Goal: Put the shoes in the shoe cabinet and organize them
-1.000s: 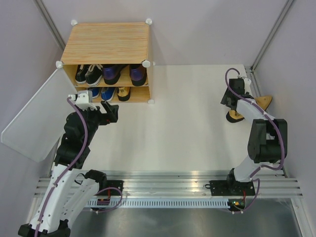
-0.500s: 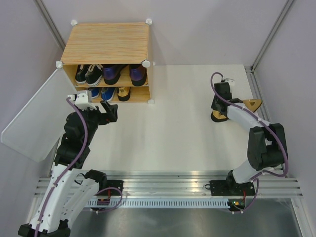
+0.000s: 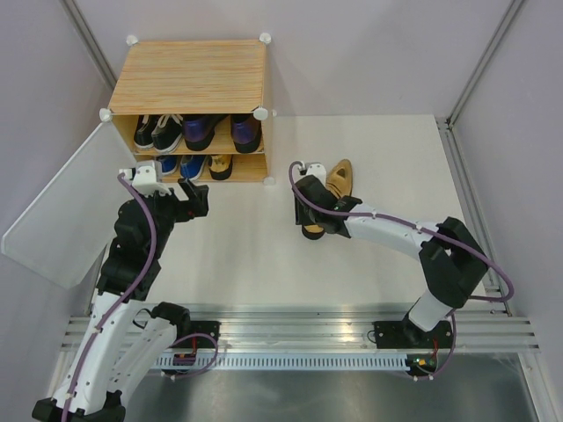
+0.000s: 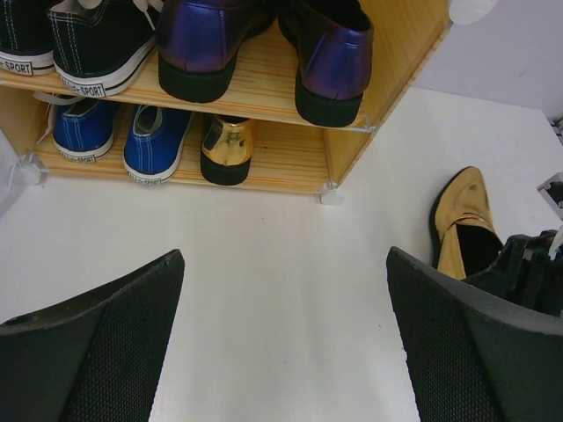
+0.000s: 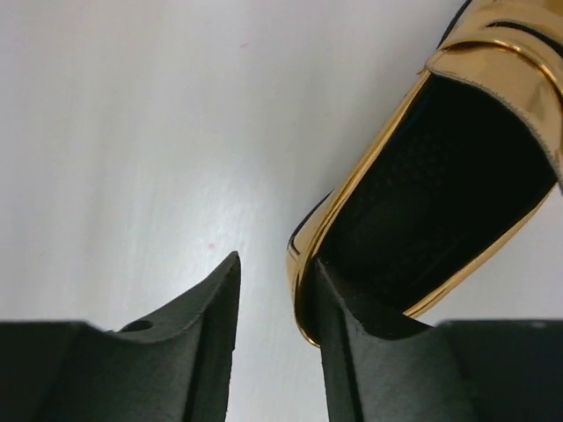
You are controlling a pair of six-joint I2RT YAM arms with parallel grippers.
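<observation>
Shoes fill the shoe cabinet (image 3: 189, 79) at left save one place, the left gripper (image 4: 283, 259) hangs wide open and empty before it, and the last gold heel (image 3: 338, 178), a second ago at the far right, now lies mid-table near the cabinet, its back rim straddled by the right gripper (image 5: 274, 261), jaws part open, firmness of hold not determinable.

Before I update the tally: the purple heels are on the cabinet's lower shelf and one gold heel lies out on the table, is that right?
Not quite: the left wrist view shows the purple heels on the upper shelf of the shoe cabinet. The lower shelf holds the blue sneakers and a gold heel. The other gold heel does lie out on the table.
</observation>
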